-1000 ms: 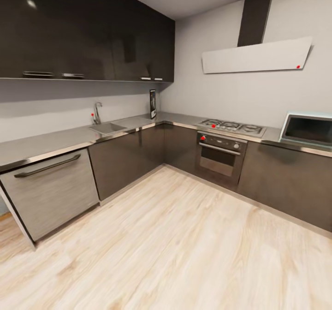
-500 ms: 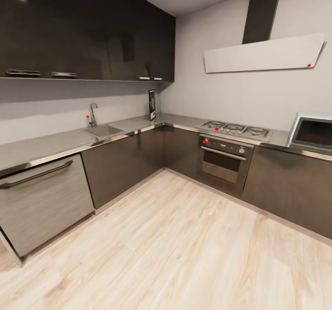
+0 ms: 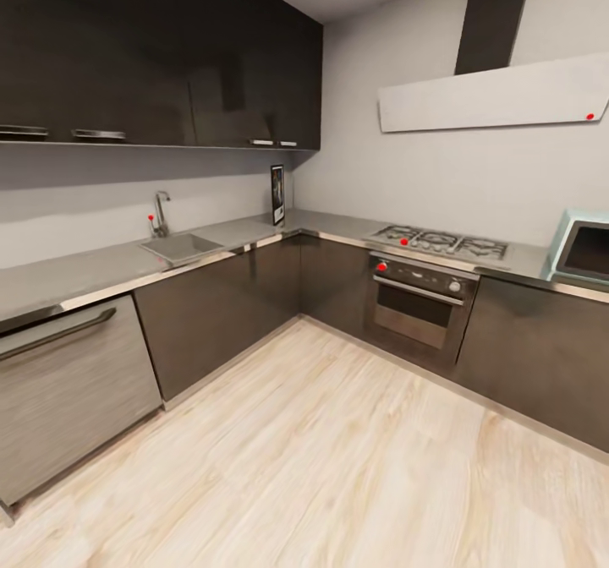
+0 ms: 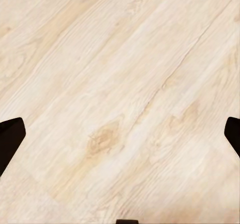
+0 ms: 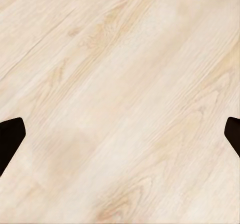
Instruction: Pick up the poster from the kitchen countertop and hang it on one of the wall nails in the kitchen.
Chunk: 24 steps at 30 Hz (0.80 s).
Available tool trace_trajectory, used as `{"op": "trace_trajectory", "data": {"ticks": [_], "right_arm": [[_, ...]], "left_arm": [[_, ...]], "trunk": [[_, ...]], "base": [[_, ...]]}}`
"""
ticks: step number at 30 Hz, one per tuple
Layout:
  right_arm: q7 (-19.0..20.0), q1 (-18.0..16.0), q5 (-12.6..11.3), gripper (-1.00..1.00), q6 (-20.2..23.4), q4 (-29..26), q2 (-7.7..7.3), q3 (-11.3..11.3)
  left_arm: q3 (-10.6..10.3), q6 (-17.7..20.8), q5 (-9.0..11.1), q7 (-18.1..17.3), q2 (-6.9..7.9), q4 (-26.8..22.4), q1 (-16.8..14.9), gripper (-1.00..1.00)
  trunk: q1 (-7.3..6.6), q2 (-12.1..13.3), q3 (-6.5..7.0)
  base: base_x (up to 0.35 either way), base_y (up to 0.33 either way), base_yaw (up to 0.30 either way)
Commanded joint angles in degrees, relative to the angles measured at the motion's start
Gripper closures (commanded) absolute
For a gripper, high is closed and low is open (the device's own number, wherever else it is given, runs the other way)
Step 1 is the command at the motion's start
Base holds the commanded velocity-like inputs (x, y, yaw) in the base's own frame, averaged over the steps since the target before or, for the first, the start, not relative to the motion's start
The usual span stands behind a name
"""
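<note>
You face pale walls (image 3: 406, 175), dark upper cabinets (image 3: 169, 61), oven (image 3: 419, 302), hob (image 3: 440, 243), sink (image 3: 179, 247); light wood floor (image 4: 120, 84) lies beyond your fingers.

The poster (image 3: 277, 195) stands upright in the corner of the L-shaped countertop (image 3: 101, 268), against the wall under the dark cabinets (image 3: 161, 61). Along the left run sit a sink (image 3: 180, 247) with its tap (image 3: 159, 211) and a dishwasher (image 3: 63, 390) below. On the right run are a hob (image 3: 440, 243) over an oven (image 3: 419, 302), a hood (image 3: 495, 95) above, and a microwave (image 3: 584, 251) at the edge. Pale wood floor (image 3: 321, 458) spreads in front.
</note>
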Motion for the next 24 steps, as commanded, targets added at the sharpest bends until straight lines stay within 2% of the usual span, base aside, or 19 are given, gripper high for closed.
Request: {"op": "trace_trajectory", "data": {"ticks": [1, 24], "right_arm": [[-0.01, -0.03, 0.06, -1.0, -0.19, 0.05, -0.01, 0.02], [-0.01, -0.03, 0.06, -1.0, -0.21, -0.02, -0.01, 0.01]], "left_arm": [[0.04, -0.1, -0.01, 0.0, -0.01, -0.06, 0.02, -1.0], [0.04, -0.1, -0.01, 0.0, -0.01, -0.06, 0.02, -1.0]], "trunk": [[0.04, -0.02, -0.05], [0.04, -0.02, -0.05]], "base": [[0.337, 0.0, 0.0], [0.337, 0.0, 0.0]]}}
